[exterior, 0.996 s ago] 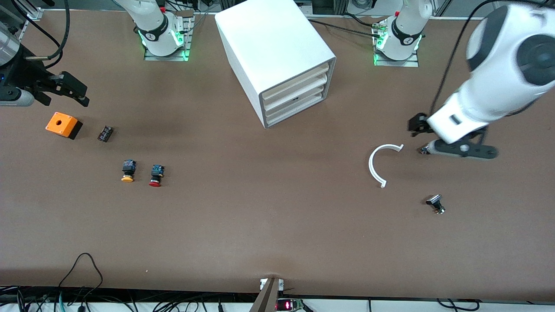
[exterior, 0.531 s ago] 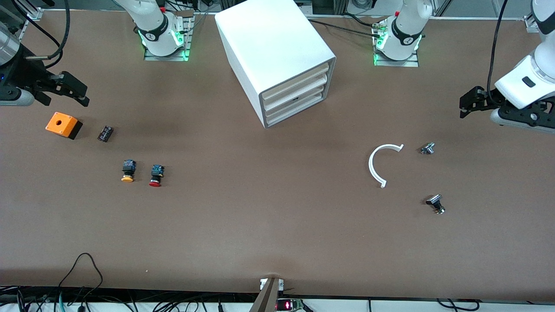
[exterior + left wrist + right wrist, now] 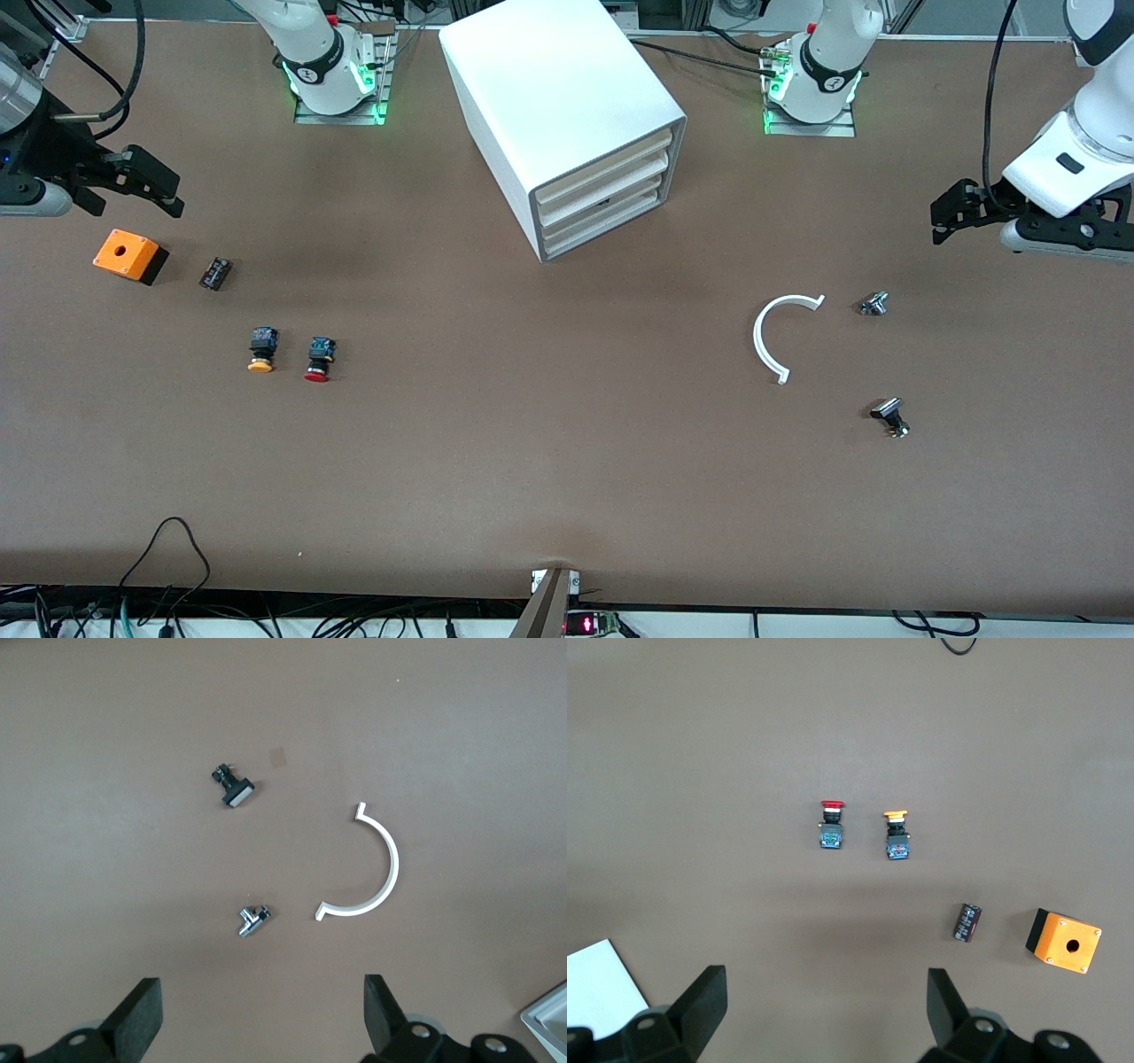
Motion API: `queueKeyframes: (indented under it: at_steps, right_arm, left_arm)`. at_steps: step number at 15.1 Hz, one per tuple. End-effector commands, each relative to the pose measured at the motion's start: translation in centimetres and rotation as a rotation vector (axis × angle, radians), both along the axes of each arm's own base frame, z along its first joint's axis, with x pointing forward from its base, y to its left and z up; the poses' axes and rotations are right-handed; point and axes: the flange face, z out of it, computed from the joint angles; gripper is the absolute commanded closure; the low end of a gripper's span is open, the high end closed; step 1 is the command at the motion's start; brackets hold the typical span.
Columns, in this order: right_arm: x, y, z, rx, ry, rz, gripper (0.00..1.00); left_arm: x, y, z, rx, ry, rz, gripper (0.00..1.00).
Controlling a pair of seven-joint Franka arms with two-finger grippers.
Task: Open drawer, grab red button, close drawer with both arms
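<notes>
The white cabinet (image 3: pixel 567 115) stands mid-table with its stacked drawers (image 3: pixel 602 190) all shut. The red-capped button (image 3: pixel 318 359) lies on the table toward the right arm's end, beside an orange-capped button (image 3: pixel 261 349). Both also show in the right wrist view, the red-capped button (image 3: pixel 831 824) and the orange-capped button (image 3: pixel 897 835). My right gripper (image 3: pixel 168 197) hangs open and empty over the table's right-arm end, above the orange box; its wrist view shows the gripper (image 3: pixel 827 1019) wide open. My left gripper (image 3: pixel 941 221) hangs open and empty over the left-arm end, also wide open in its wrist view (image 3: pixel 263 1028).
An orange box with a hole (image 3: pixel 128 255) and a small dark cylinder (image 3: pixel 214 273) lie near the right gripper. A white curved strip (image 3: pixel 775 337), a small metal part (image 3: pixel 873 304) and a black-headed part (image 3: pixel 889 415) lie toward the left arm's end. Cables run along the table's front edge.
The left arm has swung away from over the small metal part by the curved strip, out toward the table's left-arm end. The right arm has not moved.
</notes>
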Motion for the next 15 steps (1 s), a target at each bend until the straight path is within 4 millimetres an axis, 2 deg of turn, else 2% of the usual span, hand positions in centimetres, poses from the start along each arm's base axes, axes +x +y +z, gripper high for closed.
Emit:
queueKeyframes:
  at_steps: [1,3,6,13,15]
  right_arm:
    - [-0.2,0.0,0.7,-0.003,-0.007,-0.007,0.00]
    - [-0.2,0.0,0.7,-0.003,-0.007,-0.007,0.00]
    - [-0.2,0.0,0.6,-0.003,-0.005,-0.008,0.00]
    - [-0.2,0.1,0.7,-0.002,-0.007,-0.001,0.00]
    - [-0.2,0.0,1.3,-0.003,-0.017,0.007,0.00]
  left_arm:
    - [1.4,0.1,0.7,-0.025,0.021,0.021,0.00]
    - [1.3,0.7,0.6,-0.030,0.026,0.021,0.00]
    - [1.2,-0.1,0.8,-0.032,0.039,0.008,0.00]
    - [1.1,-0.6,0.9,-0.032,0.040,0.016,0.00]
    - [1.1,-1.0,1.0,-0.032,0.039,0.010,0.00]
